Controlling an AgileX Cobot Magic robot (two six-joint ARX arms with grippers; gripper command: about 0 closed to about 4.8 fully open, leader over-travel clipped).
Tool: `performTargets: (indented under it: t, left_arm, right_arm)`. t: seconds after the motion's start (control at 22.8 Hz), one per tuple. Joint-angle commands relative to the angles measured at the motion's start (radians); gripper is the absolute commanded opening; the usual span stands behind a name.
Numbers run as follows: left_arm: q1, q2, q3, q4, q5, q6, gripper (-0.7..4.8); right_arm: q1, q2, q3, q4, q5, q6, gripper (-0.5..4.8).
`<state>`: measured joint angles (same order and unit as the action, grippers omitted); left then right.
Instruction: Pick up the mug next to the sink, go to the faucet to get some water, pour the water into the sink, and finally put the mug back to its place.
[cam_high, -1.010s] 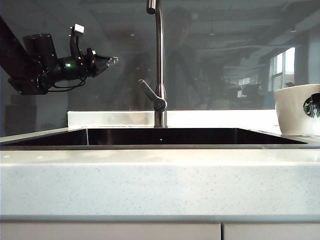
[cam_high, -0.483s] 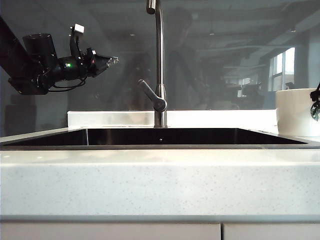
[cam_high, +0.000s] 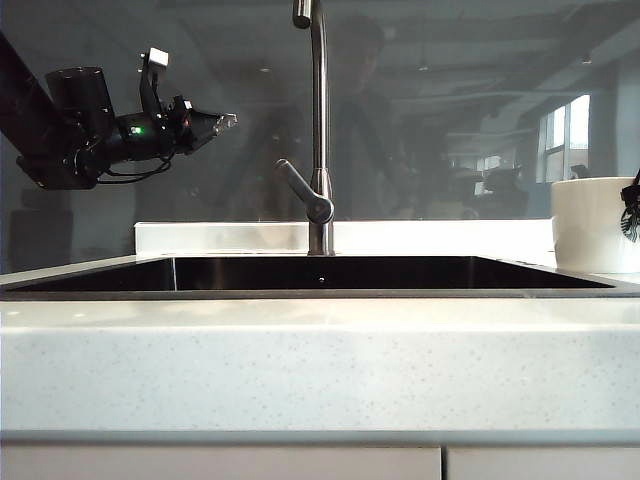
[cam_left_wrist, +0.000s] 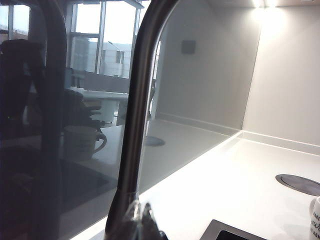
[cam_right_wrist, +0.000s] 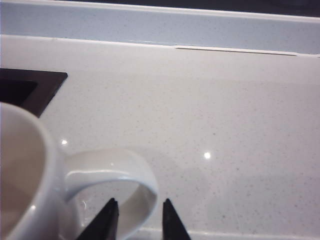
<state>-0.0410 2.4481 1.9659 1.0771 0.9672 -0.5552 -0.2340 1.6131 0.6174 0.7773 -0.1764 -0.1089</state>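
The white mug (cam_high: 592, 225) stands on the counter right of the sink (cam_high: 320, 293), at the exterior view's right edge. In the right wrist view my right gripper (cam_right_wrist: 139, 201) is open around the mug's handle (cam_right_wrist: 127, 167): one fingertip sits inside the loop, the other outside with a gap to the handle. The mug body (cam_right_wrist: 25, 170) is beside the sink corner (cam_right_wrist: 30, 85). My left gripper (cam_high: 228, 120) is shut and empty, held high to the left of the faucet (cam_high: 318, 130). Its closed tips (cam_left_wrist: 142, 212) point at the faucet pipe (cam_left_wrist: 145, 100).
The faucet's lever (cam_high: 300, 190) angles up to the left near its base. A glossy dark backsplash (cam_high: 450, 110) rises behind the sink. A wide white counter (cam_high: 320, 360) runs along the front. A round metal cap (cam_left_wrist: 300, 184) is set into the counter beyond the mug.
The mug has sunk slightly and levelled onto the counter, its logo turning mostly out of frame. The left arm has not moved.
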Motion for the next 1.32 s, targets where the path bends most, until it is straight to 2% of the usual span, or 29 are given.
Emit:
performTargets:
  t: [0.04, 0.83, 1.05, 1.32]
  left_arm:
    - [0.002, -0.008, 0.005, 0.009, 0.007, -0.003, -0.05]
    - [0.002, -0.008, 0.005, 0.009, 0.044, -0.033, -0.05]
    - [0.002, -0.008, 0.005, 0.008, 0.044, -0.033, -0.05]
    - [0.002, -0.008, 0.005, 0.008, 0.043, -0.032, -0.05]
  right_arm:
    - [0.001, -0.023, 0.004, -0.005, -0.002, 0.005, 1.30]
    - [0.029, -0.123, 0.003, -0.161, -0.023, 0.004, 1.32]
    - [0.024, -0.163, 0.003, -0.222, 0.031, 0.003, 1.32]
    - [0.016, -0.243, 0.000, -0.396, 0.021, -0.004, 1.32]
